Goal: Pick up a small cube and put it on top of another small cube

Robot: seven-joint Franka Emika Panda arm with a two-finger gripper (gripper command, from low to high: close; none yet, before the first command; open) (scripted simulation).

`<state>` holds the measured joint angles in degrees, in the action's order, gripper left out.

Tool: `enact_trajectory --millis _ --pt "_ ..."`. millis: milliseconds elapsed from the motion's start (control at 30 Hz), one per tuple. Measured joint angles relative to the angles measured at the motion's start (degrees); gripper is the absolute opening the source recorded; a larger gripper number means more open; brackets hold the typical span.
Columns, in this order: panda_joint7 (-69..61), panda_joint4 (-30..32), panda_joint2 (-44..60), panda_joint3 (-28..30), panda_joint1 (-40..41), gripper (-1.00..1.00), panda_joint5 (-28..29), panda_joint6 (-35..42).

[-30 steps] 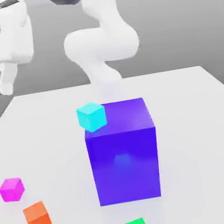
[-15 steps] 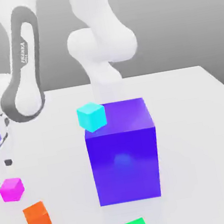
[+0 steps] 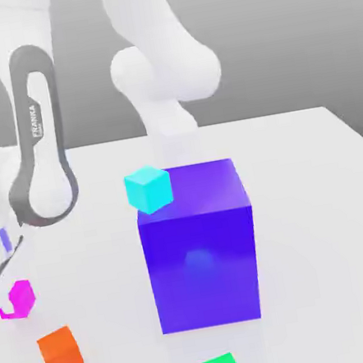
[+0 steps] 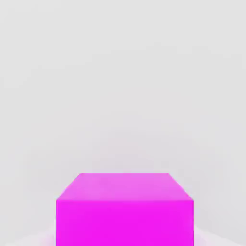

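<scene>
- One step is in hand: we grasp the magenta cube [image 3: 23,296] at the exterior view's left, beyond the orange cube [image 3: 61,355].
- We see the gripper [image 4: 124,236] closed on it, fingers parted by its width.
- Next, we lift straight up.

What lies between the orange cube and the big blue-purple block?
Just bare white tabletop between the orange cube and the block, in the exterior view.
</scene>
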<state>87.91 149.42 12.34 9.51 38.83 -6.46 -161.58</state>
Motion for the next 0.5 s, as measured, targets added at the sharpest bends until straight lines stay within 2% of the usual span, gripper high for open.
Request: enact_trajectory --millis 100,500 --pt "0.7 -1.4 -2.1 -2.6 -3.8 -1.00 2.8 3.5" --pt "-1.3 -11.9 -0.9 -21.1 -23.9 -1.00 10.7 12.9"
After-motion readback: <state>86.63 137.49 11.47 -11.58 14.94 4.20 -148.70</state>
